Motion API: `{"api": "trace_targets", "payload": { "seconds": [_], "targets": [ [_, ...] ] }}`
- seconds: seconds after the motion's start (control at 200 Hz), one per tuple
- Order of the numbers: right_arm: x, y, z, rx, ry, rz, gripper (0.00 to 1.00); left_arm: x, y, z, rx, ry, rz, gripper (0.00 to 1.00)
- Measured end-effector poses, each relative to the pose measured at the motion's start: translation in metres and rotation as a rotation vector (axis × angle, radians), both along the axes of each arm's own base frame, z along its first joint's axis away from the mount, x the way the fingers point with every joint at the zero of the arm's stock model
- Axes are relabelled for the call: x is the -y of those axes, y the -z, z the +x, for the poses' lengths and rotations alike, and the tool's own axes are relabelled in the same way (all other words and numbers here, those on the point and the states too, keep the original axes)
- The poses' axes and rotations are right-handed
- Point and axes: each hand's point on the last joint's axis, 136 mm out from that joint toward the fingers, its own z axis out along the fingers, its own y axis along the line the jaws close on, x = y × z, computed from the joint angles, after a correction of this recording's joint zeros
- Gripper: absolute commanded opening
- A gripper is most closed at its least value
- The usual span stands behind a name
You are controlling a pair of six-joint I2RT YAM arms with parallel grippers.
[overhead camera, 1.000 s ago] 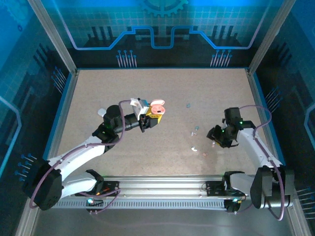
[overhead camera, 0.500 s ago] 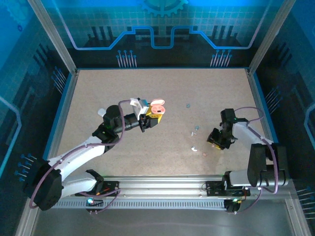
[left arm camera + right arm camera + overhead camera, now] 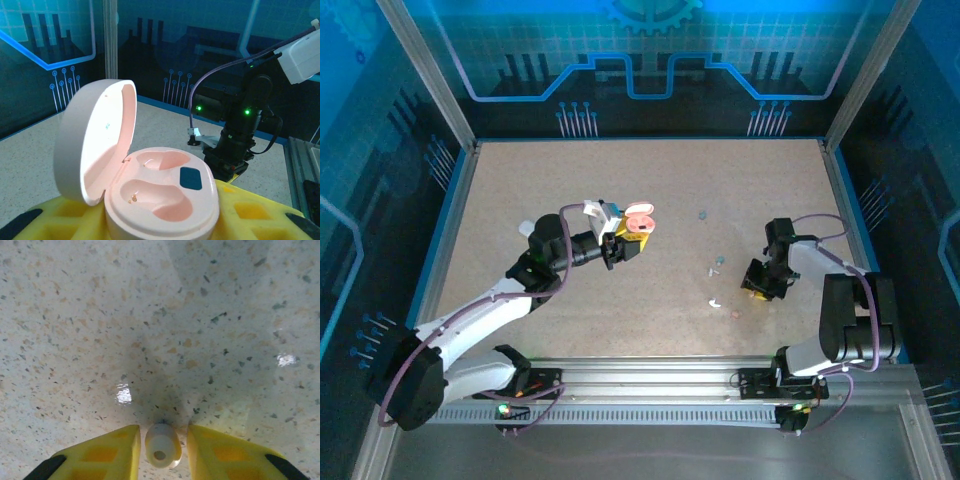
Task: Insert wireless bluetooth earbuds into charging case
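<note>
A: Note: right gripper point(image 3: 758, 287) is down at the table point(image 3: 570, 180), right side. What's under it?

B: One whitish earbud point(image 3: 162, 445), lying on the table squarely between the yellow fingers point(image 3: 107, 452). Its long axis runs along the fingers, so they face its long sides. Jaws narrowly spread; a sliver of table shows on either side, so I wouldn't call it pinched yet.

A: And the charging case point(image 3: 165, 192)?

B: Pinched in the left gripper point(image 3: 623, 243) and held above the table, lid point(image 3: 95, 140) up, both wells point(image 3: 155, 192) empty. It's well apart from the right gripper, to its left and a little toward the far side.

A: So the carry goes left.

B: My judgement, yes: close, lift, travel left and slightly far. The right arm is plainly the nearer to this earbud. Other loose earbuds point(image 3: 716, 302) lie on the table between the two grippers.
</note>
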Motion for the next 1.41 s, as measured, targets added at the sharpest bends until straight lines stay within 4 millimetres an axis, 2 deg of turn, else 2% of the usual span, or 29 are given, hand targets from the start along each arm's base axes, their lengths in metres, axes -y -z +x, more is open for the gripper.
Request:
{"api": "trace_targets", "payload": {
  "seconds": [0.245, 0.42, 0.51, 0.645, 0.745, 0.805, 0.88, 1.026, 1.171, 1.406],
  "targets": [
    [0.001, -0.001, 0.001, -0.002, -0.010, -0.011, 0.20, 0.000, 0.000, 0.000, 0.000, -0.003, 0.000, 0.43],
    [-0.012, -0.009, 0.010, 0.030, -0.055, 0.000, 0.19, -0.004, -0.005, 0.002, 0.014, -0.031, -0.006, 0.43],
    [-0.033, -0.025, 0.020, 0.089, -0.108, 0.031, 0.20, -0.008, -0.008, 0.004, 0.025, -0.062, -0.012, 0.43],
    [-0.083, -0.054, 0.043, 0.199, -0.217, 0.118, 0.20, -0.016, -0.008, 0.006, 0.033, -0.113, -0.014, 0.43],
    [-0.115, -0.063, 0.059, 0.232, -0.270, 0.177, 0.20, -0.022, -0.010, 0.006, 0.042, -0.147, -0.018, 0.43],
    [-0.131, -0.059, 0.067, 0.224, -0.293, 0.201, 0.20, -0.025, -0.012, 0.005, 0.051, -0.160, -0.023, 0.43],
    [-0.152, -0.044, 0.074, 0.191, -0.325, 0.228, 0.20, -0.028, -0.018, 0.004, 0.064, -0.171, -0.032, 0.43],
    [-0.174, -0.017, 0.076, 0.117, -0.357, 0.250, 0.20, -0.034, -0.029, 0.000, 0.093, -0.190, -0.052, 0.43],
    [-0.187, -0.004, 0.075, 0.079, -0.381, 0.266, 0.22, -0.037, -0.035, -0.003, 0.108, -0.200, -0.059, 0.43],
    [-0.188, -0.004, 0.076, 0.072, -0.384, 0.257, 0.27, -0.038, -0.027, -0.002, 0.091, -0.205, -0.043, 0.43]
  ]
}}
